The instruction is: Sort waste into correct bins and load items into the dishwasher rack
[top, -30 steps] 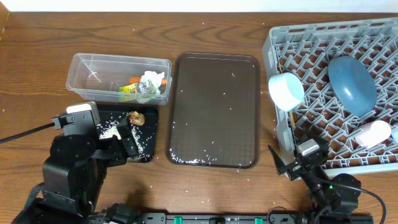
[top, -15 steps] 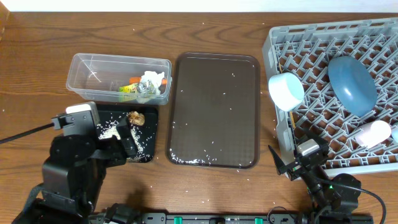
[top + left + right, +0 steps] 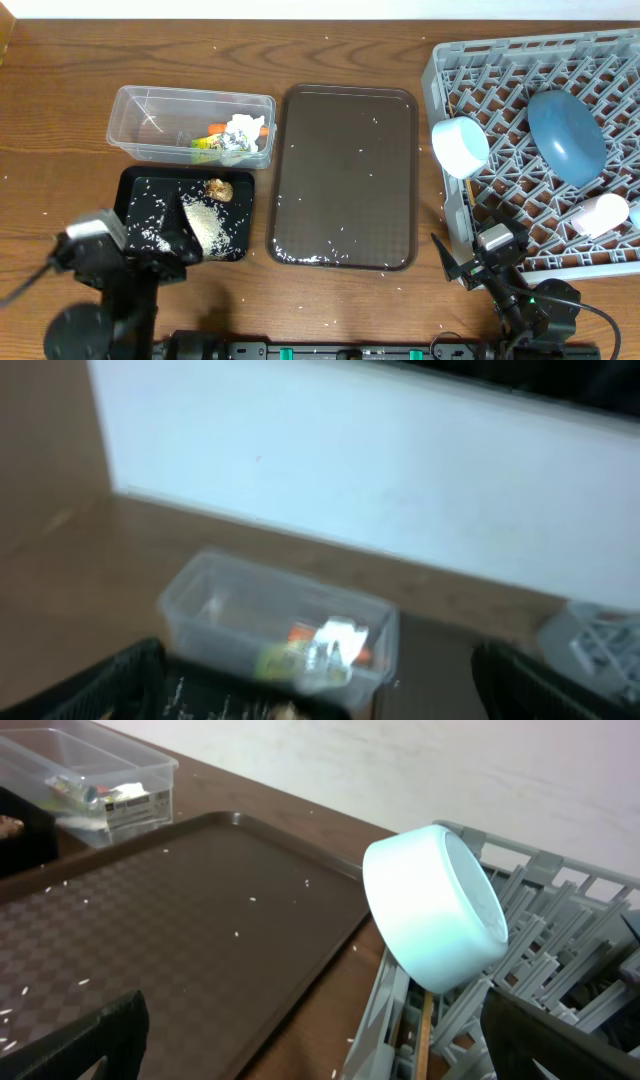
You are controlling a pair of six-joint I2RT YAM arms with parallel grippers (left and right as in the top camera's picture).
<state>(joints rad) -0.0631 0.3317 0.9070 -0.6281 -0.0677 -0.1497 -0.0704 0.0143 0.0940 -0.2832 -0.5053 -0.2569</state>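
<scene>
The clear tub [image 3: 150,118] holds the crumpled wrapper [image 3: 240,135] and an orange carrot stick [image 3: 216,128]. In front of it, the black tray [image 3: 236,210] carries the brown lump [image 3: 218,188] and rice [image 3: 204,224]. My left gripper [image 3: 160,258] hangs open at that tray's front edge with nothing in it. From the left wrist the tub [image 3: 215,600] and wrapper [image 3: 335,645] lie ahead of the gripper [image 3: 320,702]. The rack [image 3: 520,70] holds the plate [image 3: 567,135], bowl [image 3: 460,146], pink cup [image 3: 600,213] and a chopstick [image 3: 425,1035]. My right gripper [image 3: 468,266] [image 3: 320,1055] stands open and empty by the rack's front-left corner.
The brown serving tray [image 3: 345,175] lies between the bins and the rack, with stray rice grains along its near edge [image 3: 300,258]. More grains dot the wooden table. A white wall runs behind the table. The bowl [image 3: 435,910] leans over the rack's left rim [image 3: 395,1010].
My left arm has pulled back from over the black tray toward the front-left corner, uncovering the rice pile. The right arm has not moved.
</scene>
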